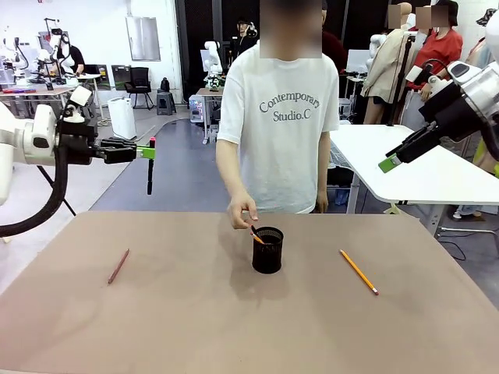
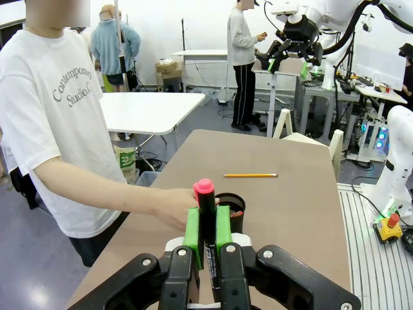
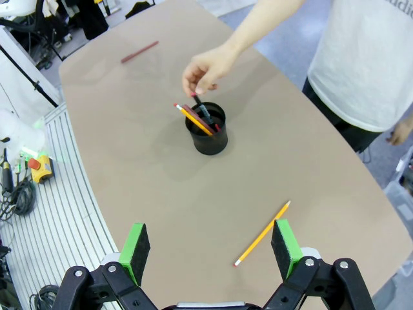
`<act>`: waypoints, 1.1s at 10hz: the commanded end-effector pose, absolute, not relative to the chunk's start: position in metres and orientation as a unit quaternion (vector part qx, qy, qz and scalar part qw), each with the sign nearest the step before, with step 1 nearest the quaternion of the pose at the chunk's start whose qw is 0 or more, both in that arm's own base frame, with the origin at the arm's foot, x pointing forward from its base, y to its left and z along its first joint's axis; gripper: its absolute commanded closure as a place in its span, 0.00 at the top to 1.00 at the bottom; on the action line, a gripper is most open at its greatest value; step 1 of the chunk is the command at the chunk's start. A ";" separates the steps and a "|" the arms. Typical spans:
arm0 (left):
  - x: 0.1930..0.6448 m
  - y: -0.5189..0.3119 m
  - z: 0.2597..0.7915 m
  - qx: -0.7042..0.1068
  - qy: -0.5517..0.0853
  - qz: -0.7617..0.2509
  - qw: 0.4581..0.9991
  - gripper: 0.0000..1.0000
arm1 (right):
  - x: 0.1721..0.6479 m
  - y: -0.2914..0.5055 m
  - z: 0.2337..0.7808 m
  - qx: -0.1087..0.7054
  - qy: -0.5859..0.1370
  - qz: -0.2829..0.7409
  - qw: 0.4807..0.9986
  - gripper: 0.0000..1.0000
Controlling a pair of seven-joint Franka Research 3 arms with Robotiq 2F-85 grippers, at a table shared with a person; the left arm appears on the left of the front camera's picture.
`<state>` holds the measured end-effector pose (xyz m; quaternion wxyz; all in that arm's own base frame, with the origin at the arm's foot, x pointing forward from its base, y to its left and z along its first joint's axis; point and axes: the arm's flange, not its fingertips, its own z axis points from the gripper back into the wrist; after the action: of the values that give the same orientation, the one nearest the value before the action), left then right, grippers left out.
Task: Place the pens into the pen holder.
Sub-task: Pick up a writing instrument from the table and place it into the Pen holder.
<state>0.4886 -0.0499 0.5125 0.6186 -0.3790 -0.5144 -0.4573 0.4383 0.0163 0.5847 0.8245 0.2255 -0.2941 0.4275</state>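
The left tool (image 2: 206, 226) was clamped on a black pen with a red end (image 1: 150, 175), held upright in the air, while the right tool (image 3: 210, 244) hung wide open above the tabletop (image 1: 195, 327). The pen holder (image 1: 267, 251) stood mid-tabletop with the person's hand (image 1: 243, 212) at its rim. A reddish-brown pencil (image 1: 118, 266) lay well to its left and an orange-yellow pencil (image 1: 359, 271) to its right.

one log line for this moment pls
left tool: shut on black pen, raised | right tool: open, raised | person's hand: at pen holder rim | reddish-brown pencil, orange-yellow pencil: on table
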 end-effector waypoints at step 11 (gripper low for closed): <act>0.490 -0.050 0.515 -0.382 -0.515 -0.459 0.615 0.00 | 0.438 0.016 0.586 0.230 -0.298 0.428 0.822 1.00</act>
<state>0.4886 -0.0499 0.5125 0.6186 -0.3790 -0.5144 -0.4573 0.4383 0.0163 0.5847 0.8245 0.2255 -0.2941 0.4275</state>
